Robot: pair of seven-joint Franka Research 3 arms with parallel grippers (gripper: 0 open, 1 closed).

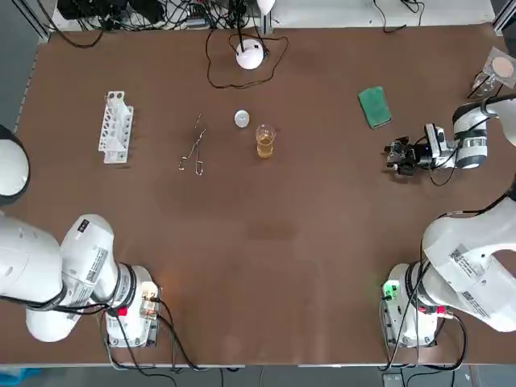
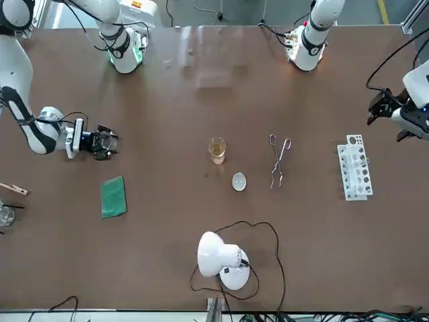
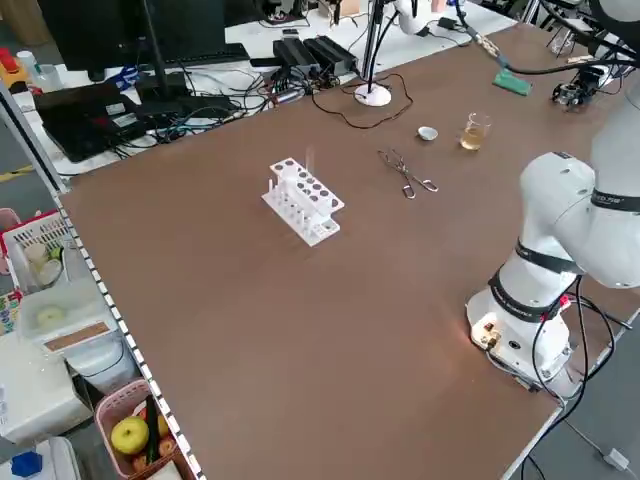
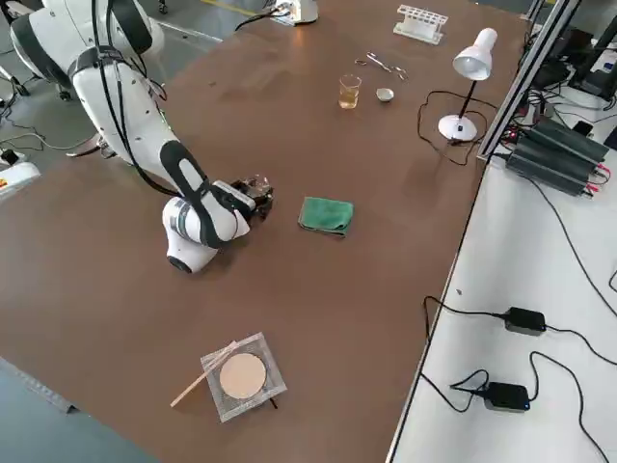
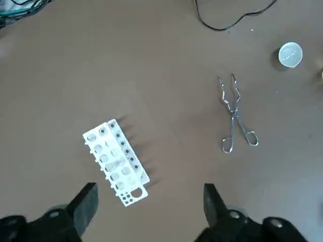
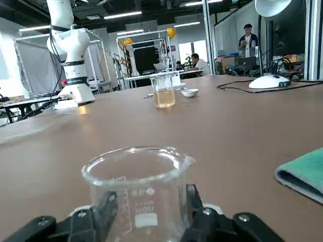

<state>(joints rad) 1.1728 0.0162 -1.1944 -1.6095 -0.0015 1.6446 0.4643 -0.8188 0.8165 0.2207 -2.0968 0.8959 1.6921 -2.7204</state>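
Observation:
My right gripper (image 1: 397, 156) lies low over the table's right side, opening around an empty glass beaker (image 6: 139, 186) with a finger (image 6: 106, 209) on each side. A folded green cloth (image 1: 374, 106) lies just beyond it. My left gripper (image 5: 149, 201) hangs open and empty high above the table's left side, over a white test tube rack (image 5: 116, 161). Metal tongs (image 5: 235, 118) and a small white dish (image 5: 290, 54) lie farther toward the middle. A beaker of amber liquid (image 1: 265, 141) stands near the table's centre.
A white desk lamp (image 1: 250, 54) with a looped cable stands at the far middle. A wire gauze with a round pad (image 4: 241, 376) and a small glass (image 1: 482, 83) sit at the far right edge. People show in the room behind, in the right wrist view.

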